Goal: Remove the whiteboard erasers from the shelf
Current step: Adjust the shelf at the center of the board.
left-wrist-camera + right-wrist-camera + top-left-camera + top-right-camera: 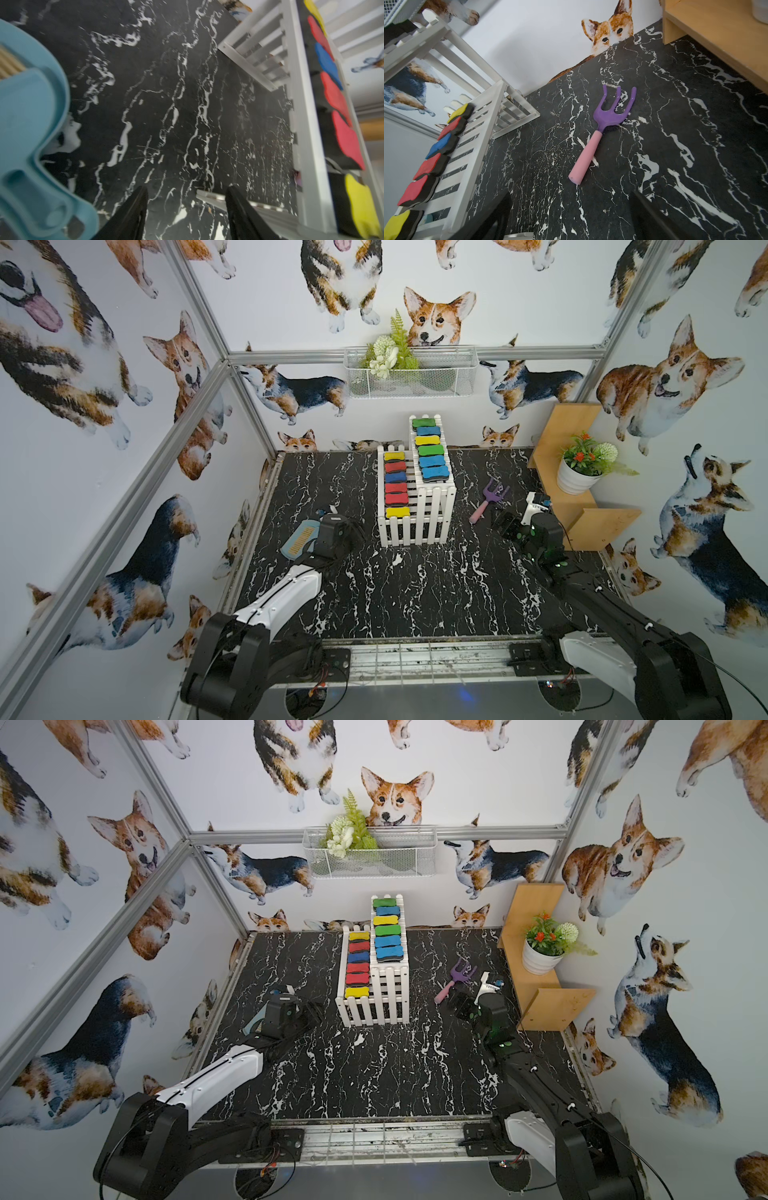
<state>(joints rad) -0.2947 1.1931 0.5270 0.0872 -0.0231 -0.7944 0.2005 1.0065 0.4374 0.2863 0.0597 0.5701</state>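
- My left arm (286, 593) wears a white shell on its long link, with a dark seam and small screws; the joint housing below it is a bulky black drum.
- Its wrist (332, 533) is a boxy black block.
- My right arm (602, 605) is black along the upper link, dotted with small white fittings, with a white shell nearer the base.
- Green lights (536, 537) glow on its black wrist.
- A thin black cable (739, 680) loops off the shoulder.
- Red wires (318, 686) show by the black base plates (332, 659).
- Left jaws and right jaws are glossy black and tapered.
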